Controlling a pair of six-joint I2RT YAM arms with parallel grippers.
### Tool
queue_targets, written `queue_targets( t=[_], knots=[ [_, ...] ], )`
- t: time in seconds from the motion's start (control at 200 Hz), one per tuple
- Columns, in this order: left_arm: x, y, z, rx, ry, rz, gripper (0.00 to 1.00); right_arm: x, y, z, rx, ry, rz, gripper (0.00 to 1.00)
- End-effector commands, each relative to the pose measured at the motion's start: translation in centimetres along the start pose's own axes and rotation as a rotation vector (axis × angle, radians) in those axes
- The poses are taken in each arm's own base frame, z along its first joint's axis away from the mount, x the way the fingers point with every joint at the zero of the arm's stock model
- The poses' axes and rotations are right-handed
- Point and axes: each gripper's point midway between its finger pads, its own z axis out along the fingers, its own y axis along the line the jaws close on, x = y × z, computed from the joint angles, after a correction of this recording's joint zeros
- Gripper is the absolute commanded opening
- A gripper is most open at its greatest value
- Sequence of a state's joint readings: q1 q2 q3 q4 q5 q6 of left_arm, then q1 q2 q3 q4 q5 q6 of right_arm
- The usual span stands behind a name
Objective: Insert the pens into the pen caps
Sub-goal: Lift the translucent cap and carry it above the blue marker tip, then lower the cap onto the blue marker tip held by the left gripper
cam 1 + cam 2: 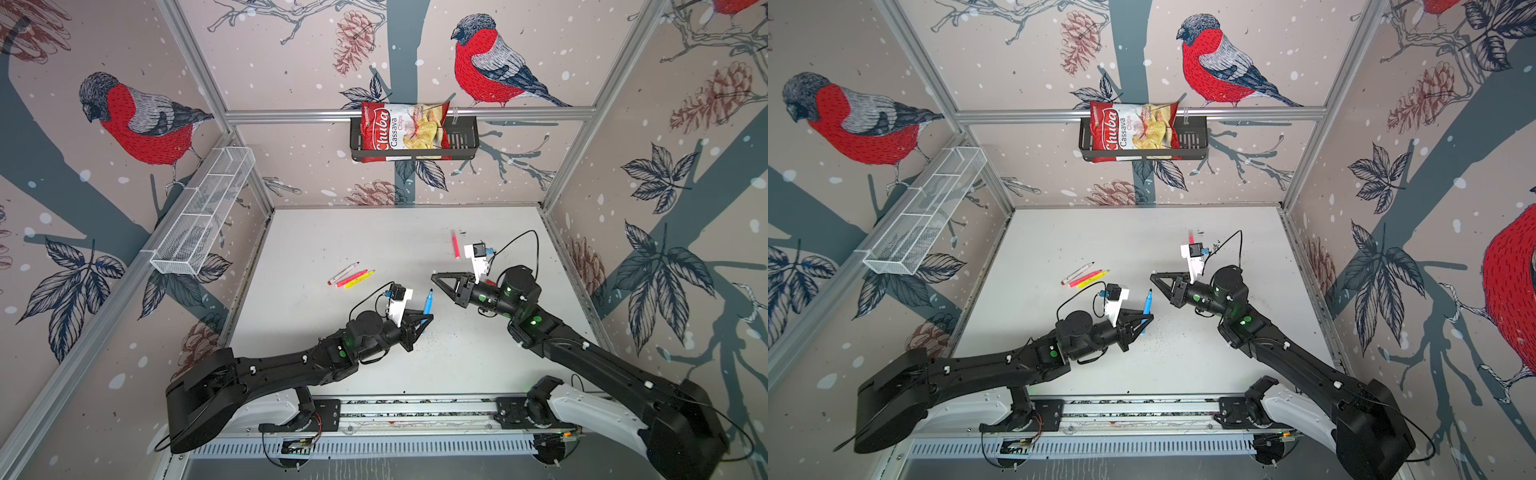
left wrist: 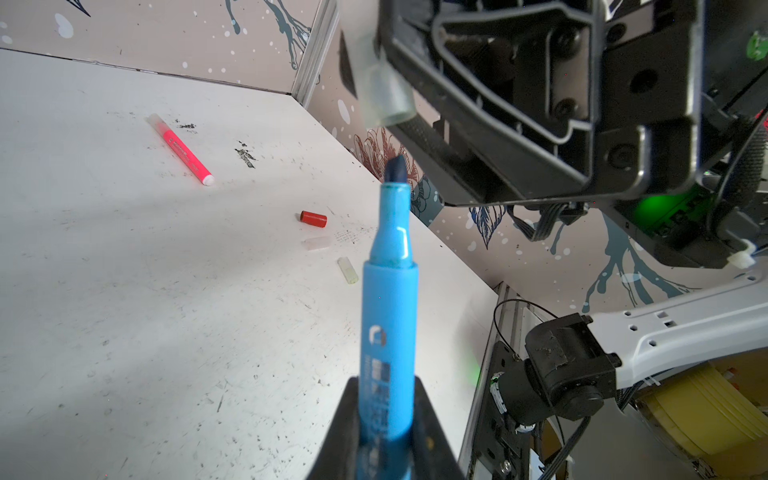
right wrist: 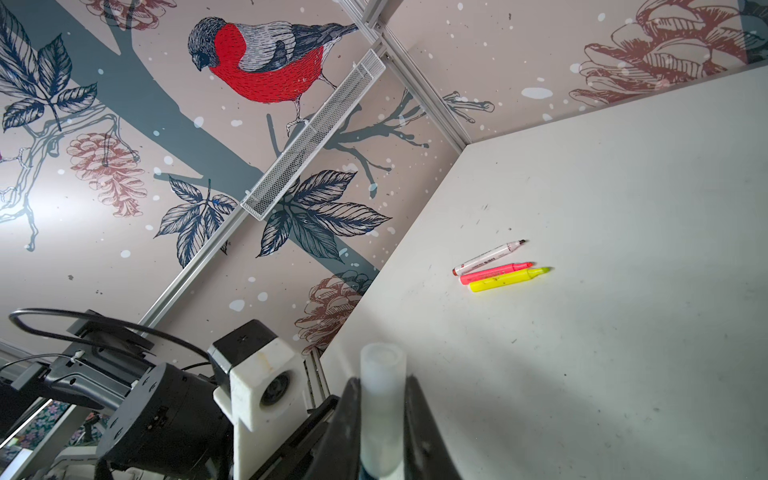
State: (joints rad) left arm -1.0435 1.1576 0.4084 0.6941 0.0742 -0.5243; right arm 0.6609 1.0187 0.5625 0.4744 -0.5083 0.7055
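The left tool (image 1: 420, 321) is clamped narrow on the blue marker (image 1: 427, 303), just below the middle of the frame in both top views, with the dark tip pointing up the frame. The right tool (image 1: 434, 276) pinches a translucent cap (image 3: 382, 405) that sticks out past its fingertips. In the left wrist view the marker tip sits near the cap's (image 2: 384, 99) mouth but apart from it, so this pairing looks lined up and not yet joined.

One pen appears finished: a pink marker (image 2: 180, 149) in the upper left of the left wrist frame seems to carry a whitish cap on one end.

Three pens are left, lying side by side on the desk (image 1: 332, 232) left of centre in a top view, tips bare: the white-barrelled marker (image 3: 488, 257), a second pink marker (image 3: 494, 272) and the yellow marker (image 3: 509, 279). Their likely caps lie loose near the middle of the left wrist frame: a red cap (image 2: 313, 218), a whitish cap (image 2: 318, 243) and a yellowish cap (image 2: 348, 270).

By my estimate, one of five is done and the second is under way.
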Motion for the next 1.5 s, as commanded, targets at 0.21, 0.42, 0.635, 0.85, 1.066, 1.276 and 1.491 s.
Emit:
queue_targets(
  t=[0.21, 0.42, 0.635, 0.85, 1.066, 1.276, 1.491],
  knots=[
    [-1.6, -0.8, -0.3, 0.026, -0.063, -0.001, 0.03, -0.2, 0.9, 0.6, -0.035, -0.021, -0.015, 0.17],
    [-1.6, -0.7, -0.5, 0.025, -0.073, -0.005, 0.03, 0.1, 1.2, 0.7, -0.043, -0.014, -0.015, 0.17],
    [-1.4, -0.6, -0.5, 0.026, -0.068, -0.008, 0.03, -0.3, 1.4, 0.6, -0.042, -0.029, -0.020, 0.17],
    [-1.7, -0.7, -0.7, 0.026, -0.079, -0.007, 0.03, 0.1, 1.5, 0.6, -0.049, -0.021, -0.018, 0.17],
    [-1.8, -0.8, -0.8, 0.026, -0.082, -0.007, 0.03, 0.6, 1.7, 0.6, -0.063, -0.017, -0.016, 0.18],
    [-1.9, -0.7, -0.9, 0.023, -0.086, -0.008, 0.03, 0.9, 2.2, 0.6, -0.075, -0.011, -0.017, 0.18],
    [-2.2, -0.8, -1.1, 0.023, -0.097, -0.007, 0.03, 1.7, 2.0, 0.7, -0.077, 0.001, -0.011, 0.17]
  ],
)
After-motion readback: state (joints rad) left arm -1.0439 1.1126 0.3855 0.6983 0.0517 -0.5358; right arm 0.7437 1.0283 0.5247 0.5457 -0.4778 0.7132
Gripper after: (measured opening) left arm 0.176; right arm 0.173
